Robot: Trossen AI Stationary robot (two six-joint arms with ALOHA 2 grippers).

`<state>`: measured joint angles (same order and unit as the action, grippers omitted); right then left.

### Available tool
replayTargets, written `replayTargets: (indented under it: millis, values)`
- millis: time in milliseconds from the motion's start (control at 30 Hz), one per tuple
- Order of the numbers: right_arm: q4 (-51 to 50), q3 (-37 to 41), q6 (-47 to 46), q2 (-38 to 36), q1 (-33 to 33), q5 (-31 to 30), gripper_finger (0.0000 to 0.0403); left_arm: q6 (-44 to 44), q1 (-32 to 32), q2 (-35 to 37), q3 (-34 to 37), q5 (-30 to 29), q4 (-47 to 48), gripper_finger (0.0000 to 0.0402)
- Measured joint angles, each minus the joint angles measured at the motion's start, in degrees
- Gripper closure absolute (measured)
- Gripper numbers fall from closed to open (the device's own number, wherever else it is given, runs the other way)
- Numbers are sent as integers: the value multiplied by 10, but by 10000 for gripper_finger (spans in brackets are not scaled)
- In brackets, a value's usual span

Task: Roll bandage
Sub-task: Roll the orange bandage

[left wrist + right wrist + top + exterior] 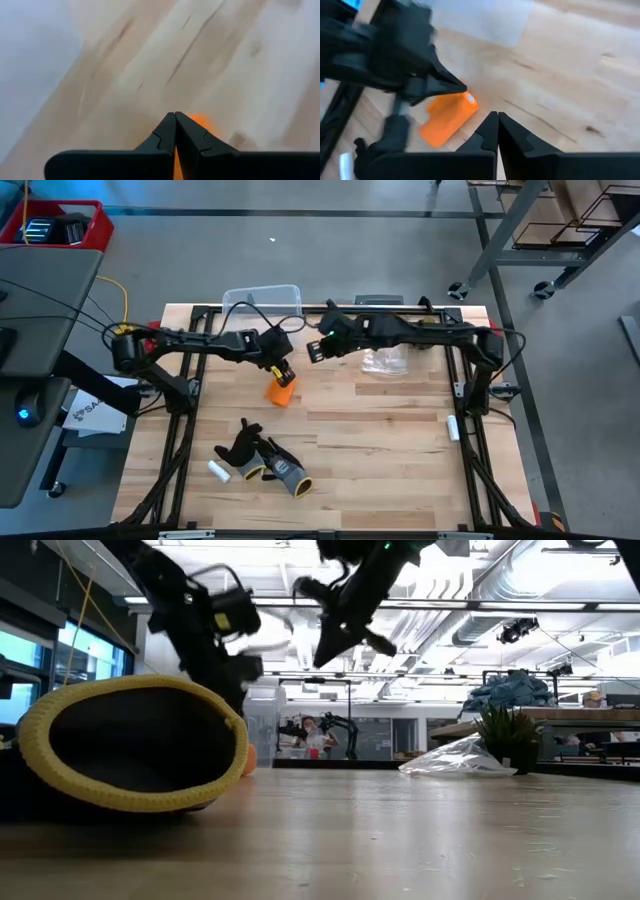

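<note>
We are seeing the bright orange soft fabric bandage (281,390) hanging partly rolled just above the wooden tabletop (380,450), mostly hiding behind the yellow-cuffed glove (130,745) in the low view. The left gripper (285,374) is holding its upper end, the right gripper (315,352) nearby above; both jaws are closed, the right one gripping nothing.

The bandage (281,390) is bright orange, mostly rolled into a stubby bundle. It hangs just above the wooden table (380,440), a flat tail trailing out.
</note>
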<state>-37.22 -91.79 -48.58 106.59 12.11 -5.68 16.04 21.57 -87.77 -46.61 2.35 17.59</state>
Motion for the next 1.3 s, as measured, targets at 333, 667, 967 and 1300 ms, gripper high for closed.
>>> replayTargets:
  millis: [333,667,967,1300]
  values:
    - [-21,0,-4,-44,-2,-29,403,-2,-3,-50,1,-4,-27,401]
    - [-45,0,-4,-44,-14,-44,403,34,-55,-51,0,8,-30,401]
    - [-46,0,-4,-43,-14,-49,403,77,-89,-11,0,3,-13,401]
    - [-51,0,-4,-43,-14,-51,403,135,-92,77,37,-56,185,401]
